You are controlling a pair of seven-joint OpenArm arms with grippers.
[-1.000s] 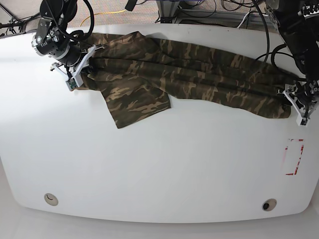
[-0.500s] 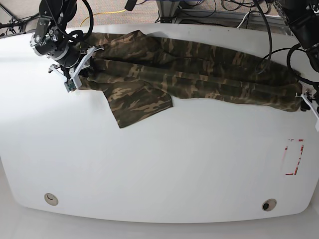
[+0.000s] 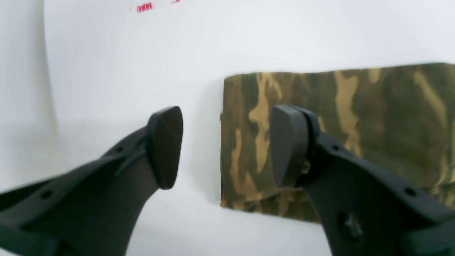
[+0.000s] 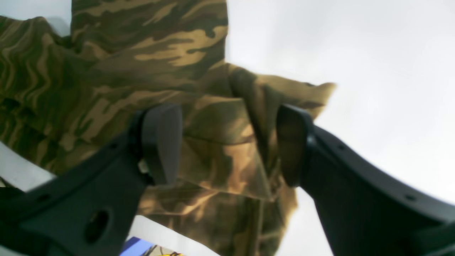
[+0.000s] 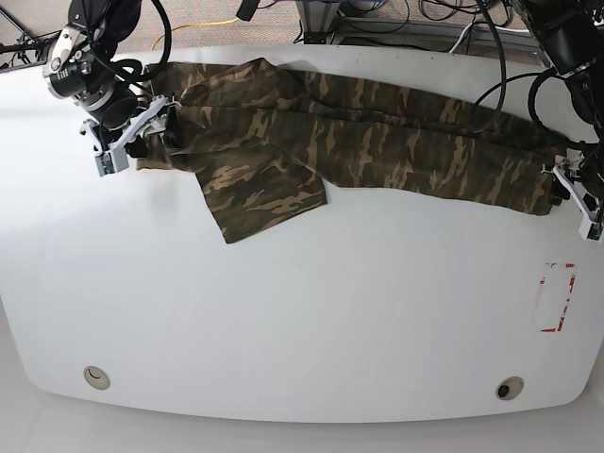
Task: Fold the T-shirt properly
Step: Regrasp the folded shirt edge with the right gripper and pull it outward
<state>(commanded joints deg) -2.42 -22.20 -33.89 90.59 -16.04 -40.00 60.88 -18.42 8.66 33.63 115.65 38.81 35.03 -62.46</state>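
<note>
- The olive-green and brown camouflage T-shirt (image 5: 406, 156) lies as a long band across the upper part of the base view, on the white desk (image 5: 311, 330); one sleeve-like flap hangs out below it, left of the middle.
- Half a second ago, the right gripper (image 4: 227, 145), black with two padded fingers, was close together at the upper left of the base view; now its fingers are spread apart, with the cloth visible between them.
- The left gripper (image 3: 227, 149), also black, has its fingers apart too, and nothing is held. At the right edge of the base view, it now sits over the end of the band, and this end has moved a little to the left.
- This means, I think, that one lengthwise fold is laid down and released.
- The fold seems not finished: the flap is outside, and the right wrist view shows uneven layers at that end.
- Probably the next step is to tuck the flap in. A careless grasp could take only the top layer and open the fold.
</note>
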